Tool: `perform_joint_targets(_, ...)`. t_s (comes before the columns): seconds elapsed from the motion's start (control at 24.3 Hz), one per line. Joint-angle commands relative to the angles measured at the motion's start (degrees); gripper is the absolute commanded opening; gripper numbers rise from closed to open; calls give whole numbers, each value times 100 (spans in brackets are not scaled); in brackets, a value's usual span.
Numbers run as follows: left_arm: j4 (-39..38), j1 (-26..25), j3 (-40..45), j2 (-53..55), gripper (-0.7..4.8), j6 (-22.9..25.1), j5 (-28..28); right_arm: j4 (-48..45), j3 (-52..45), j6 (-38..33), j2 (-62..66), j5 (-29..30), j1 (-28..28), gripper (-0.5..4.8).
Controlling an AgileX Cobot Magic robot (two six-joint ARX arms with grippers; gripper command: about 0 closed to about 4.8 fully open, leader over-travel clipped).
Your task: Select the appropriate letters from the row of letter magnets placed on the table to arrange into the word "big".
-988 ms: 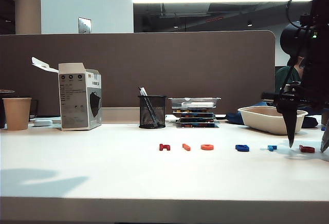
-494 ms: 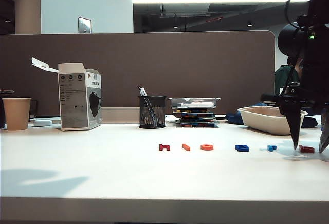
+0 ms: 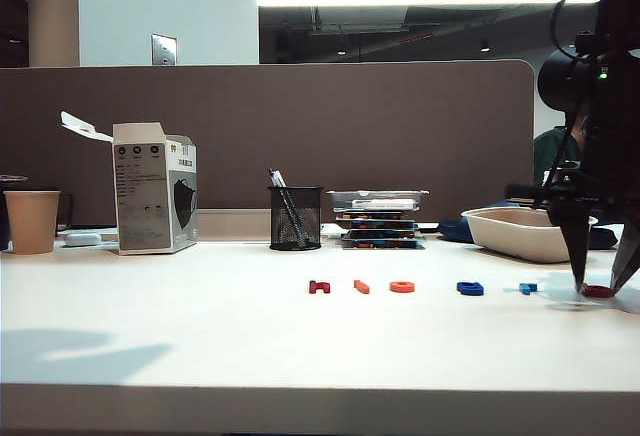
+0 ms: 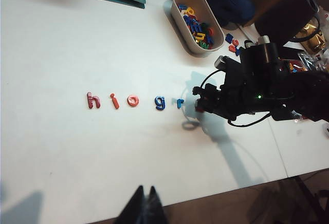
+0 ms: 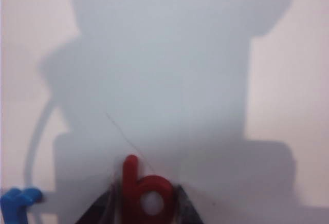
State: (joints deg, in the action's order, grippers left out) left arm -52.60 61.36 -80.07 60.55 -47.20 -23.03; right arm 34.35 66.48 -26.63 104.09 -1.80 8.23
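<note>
Now: right gripper (image 3: pixel 598 289) down at the row's right end, 2 fingertips (image 5: pixel 105 208) flanking the red "b" (image 5: pixel 145 190), jaws partway in, grip not confirmed. Light blue letter (image 5: pixel 18 203) just beside. Row (image 4: pixel 134 101) mid-table (image 3: pixel 200 336); wide bare white toward the front edge. Left gripper (image 4: pixel 144 208) aloft, looks closed, empty.

Black right arm (image 3: pixel 600 106), boxy wrist, looping black cables, small green light, dark tapered right gripper (image 3: pixel 598 286) fingers (image 3: pixel 578 246)

Right gripper (image 3: pixel 598 287) now lower, jaws narrowed from wide to flanking the red "b" (image 5: pixel 145 192) on both sides.
</note>
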Motion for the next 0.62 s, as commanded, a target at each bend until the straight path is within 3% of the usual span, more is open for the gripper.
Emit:
perform_joint_targets(0.04,39,-7,-15,-13,-5,24,-24,205,-131,-44,179,192,15,147)
perform_joint_targets(0.62,39,-7,-15,-13,-5,24,-24,179,-131,-39,179,190,15,83)
